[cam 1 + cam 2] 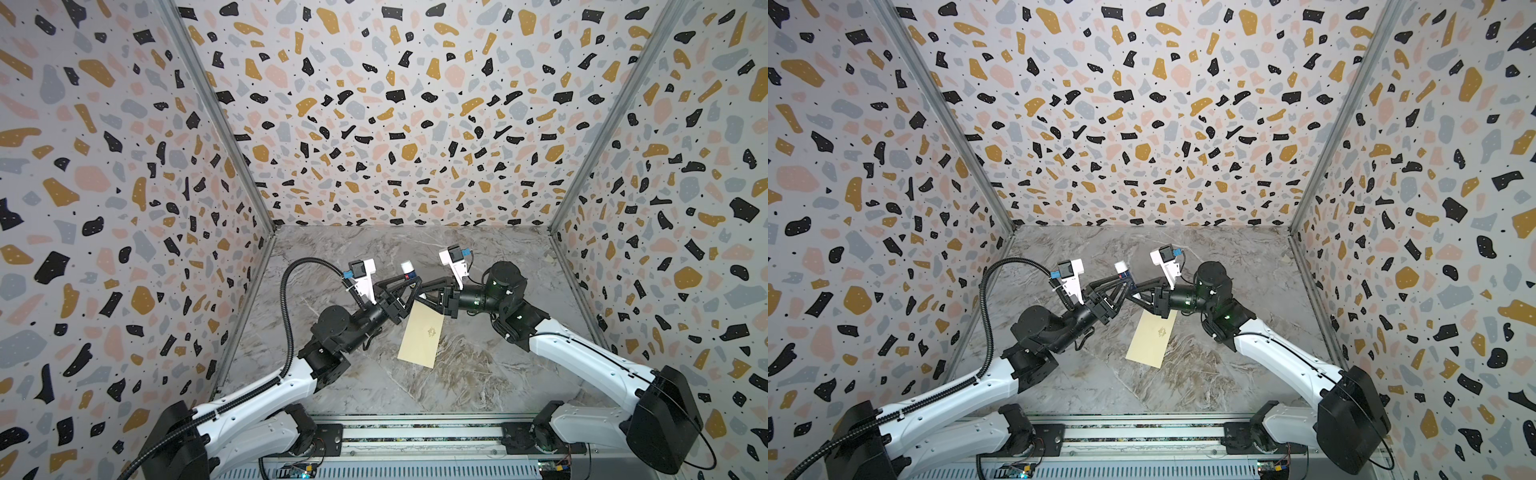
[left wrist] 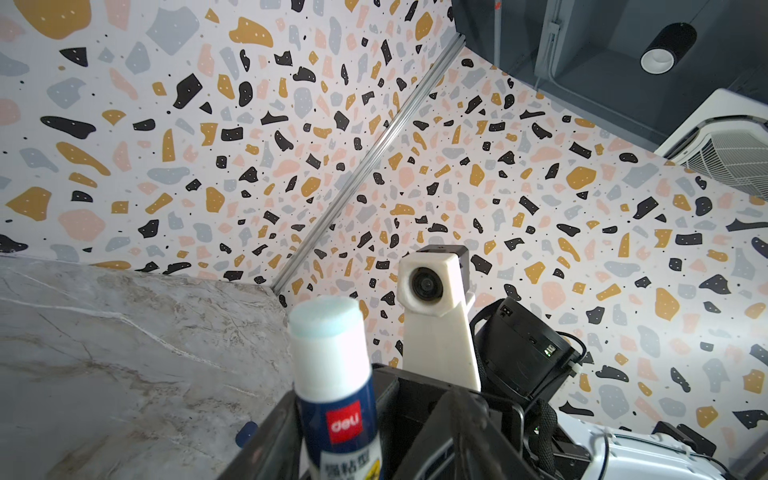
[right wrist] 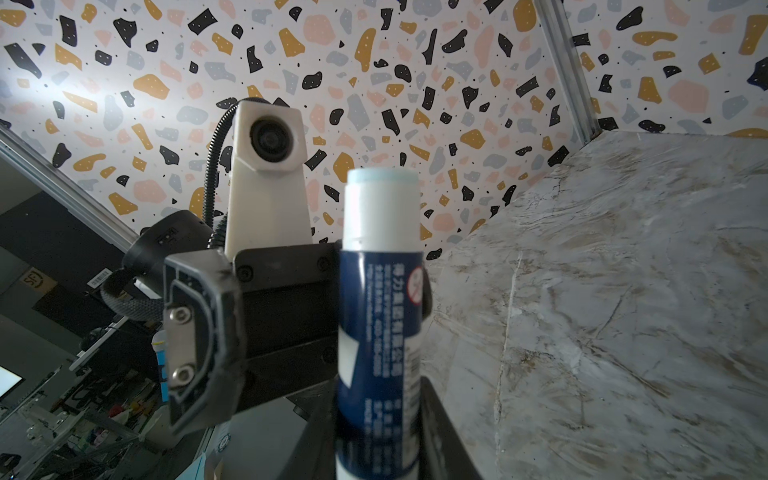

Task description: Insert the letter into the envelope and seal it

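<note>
Right claw [image 3: 380,432] is clamping the upright glue stick [image 3: 380,291] at frame centre. Left claw [image 2: 365,419] jaws are standing apart around it. The envelope [image 1: 422,336] is lying flat just below both claws, long axis near-vertical in frame, upper end tucked under them. The letter is not showing.

Both arms stretch to the middle, and the left end effector [image 1: 409,286] and right end effector [image 1: 424,286] are tip to tip above the marble tabletop [image 1: 478,374]. Right at the meeting point a glue stick [image 1: 407,268] stands up, white end on top. Which side grips it, no telling from here. Below lies the envelope [image 1: 420,336], slanted, emblem [image 1: 431,331] face up, far end hidden under the arms.
</note>
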